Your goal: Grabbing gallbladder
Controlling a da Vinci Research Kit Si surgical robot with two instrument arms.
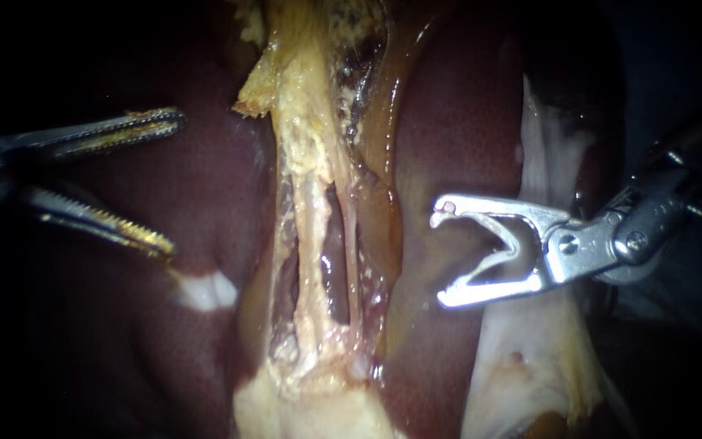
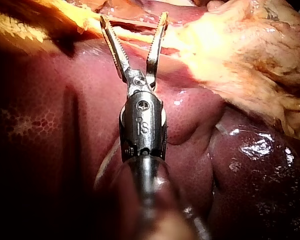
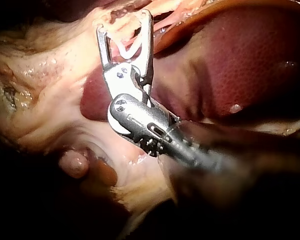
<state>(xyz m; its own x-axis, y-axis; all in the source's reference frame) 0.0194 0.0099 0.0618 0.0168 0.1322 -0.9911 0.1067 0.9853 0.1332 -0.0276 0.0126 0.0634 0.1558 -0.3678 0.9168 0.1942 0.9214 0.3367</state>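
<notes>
Dark liver point(image 1: 448, 122) behind, left instrument point(image 1: 176, 185) gapes empty and right instrument point(image 1: 442, 255) holds an open clip; bite pale tissue point(image 1: 306, 162) squarely, not liver.

My left instrument point(image 1: 174, 183) and right instrument point(image 1: 442, 255) face each other, end effectors spread wide

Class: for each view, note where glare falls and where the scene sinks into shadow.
Endoscope view: glare on the silver metal right instrument, corners black, the slender grey left instrument dim. Left wrist view: wet glints on the glossy dark-red liver. Right wrist view: darkness around the right instrument's shaft.
</notes>
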